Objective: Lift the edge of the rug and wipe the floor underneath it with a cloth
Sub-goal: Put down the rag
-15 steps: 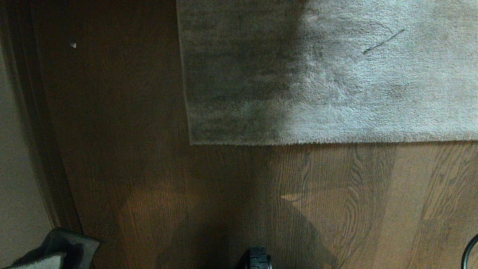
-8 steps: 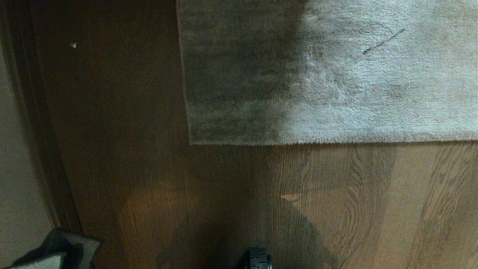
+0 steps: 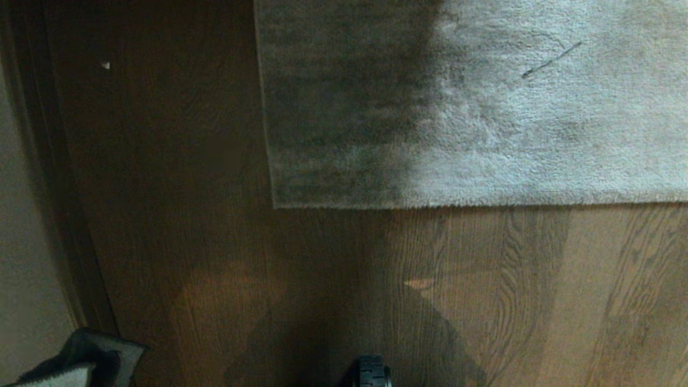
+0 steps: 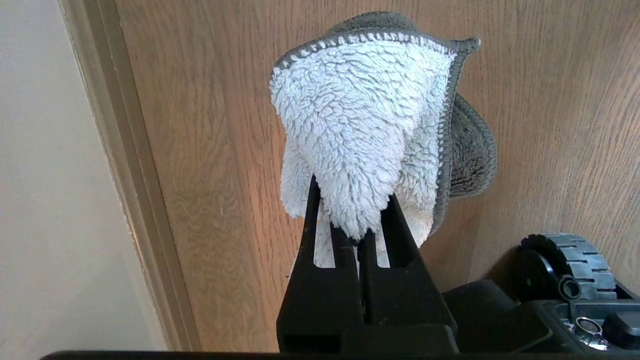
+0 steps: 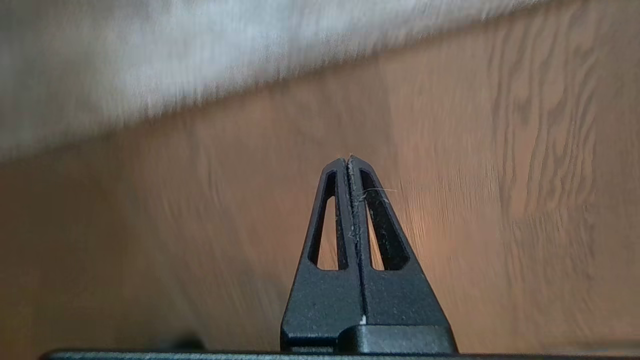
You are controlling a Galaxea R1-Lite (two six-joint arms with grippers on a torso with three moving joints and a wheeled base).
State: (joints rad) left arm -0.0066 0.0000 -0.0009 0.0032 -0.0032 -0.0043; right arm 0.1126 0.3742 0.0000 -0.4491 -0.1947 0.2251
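Observation:
The light grey rug (image 3: 484, 107) lies flat across the far half of the head view. Its rug edge (image 3: 473, 205) runs straight along the brown wood-grain floor (image 3: 484, 295). My left gripper (image 4: 357, 235) hangs low at my left side, over the floor beside the wall, shut on the cloth (image 4: 360, 115). That fluffy white rag with a grey stitched back also shows at the head view's bottom left as the cloth (image 3: 80, 365). My right gripper (image 5: 348, 159) is shut and empty above bare floor (image 5: 475, 175), pointing toward the rug edge (image 5: 250, 85) and well short of it. It is outside the head view.
A pale wall with a baseboard (image 3: 59, 215) borders the floor on the left, close to the cloth. One black wheel (image 3: 372, 372) of my base shows at the near edge. A thin dark streak (image 3: 551, 60) marks the rug's pile.
A dark curved loop at the head view's bottom right corner has gone out of the picture. Rug, cloth and left gripper have not moved.

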